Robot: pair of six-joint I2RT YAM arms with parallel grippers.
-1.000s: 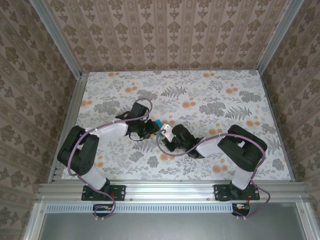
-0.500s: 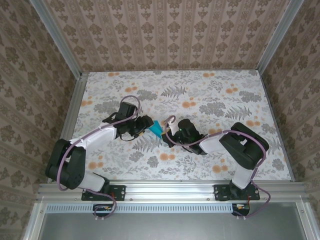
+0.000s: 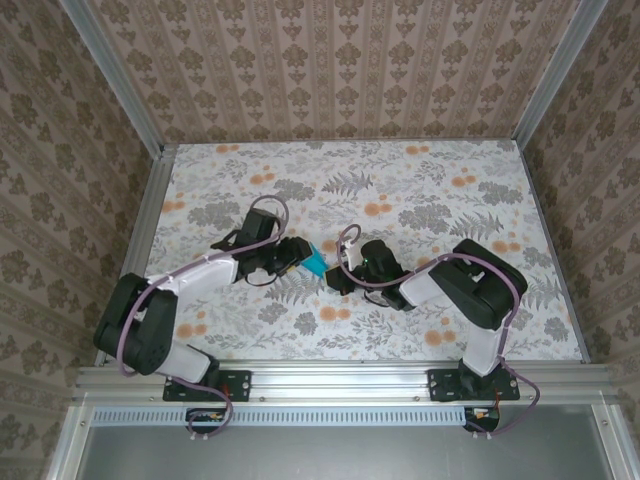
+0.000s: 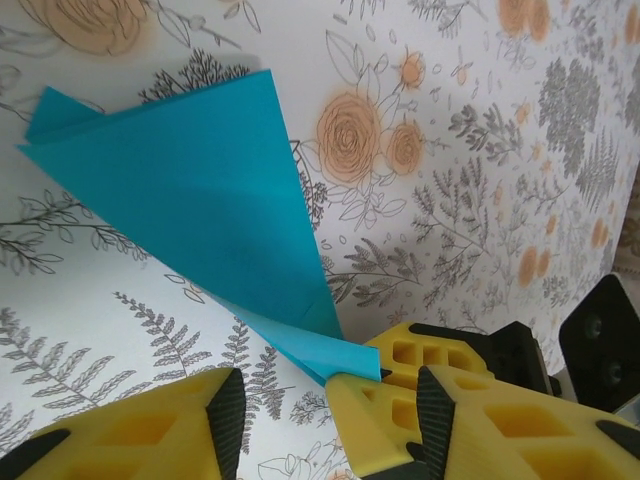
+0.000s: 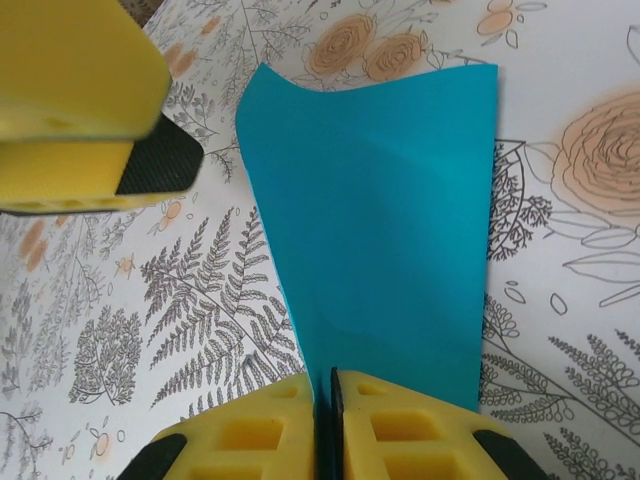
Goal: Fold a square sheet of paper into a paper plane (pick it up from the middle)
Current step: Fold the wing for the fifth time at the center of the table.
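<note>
The square sheet of paper [image 3: 315, 262] is turquoise and folded into a tapering, pointed shape [image 4: 190, 190]. It lies low over the floral table between the two grippers. My right gripper [image 5: 325, 385] is shut on its narrow end, and the wide end [image 5: 380, 200] fans away from the jaws. My left gripper [image 4: 330, 405] is open, its black pads [image 4: 225, 420] well apart. They stand on either side of the paper's tip and the right gripper's yellow fingertip [image 4: 400, 395]. In the top view the left gripper [image 3: 297, 262] and the right gripper [image 3: 333, 277] nearly meet at the paper.
The floral-patterned table [image 3: 420, 200] stretches behind and to both sides of the arms. Patterned walls and metal rails [image 3: 150, 210] bound it. One of the left gripper's fingers [image 5: 70, 100] hangs close at the upper left of the right wrist view.
The left gripper has opened and its arm has moved a little to the left. The paper is still between the two grippers, and more of it shows. The right gripper has kept its pinch.
</note>
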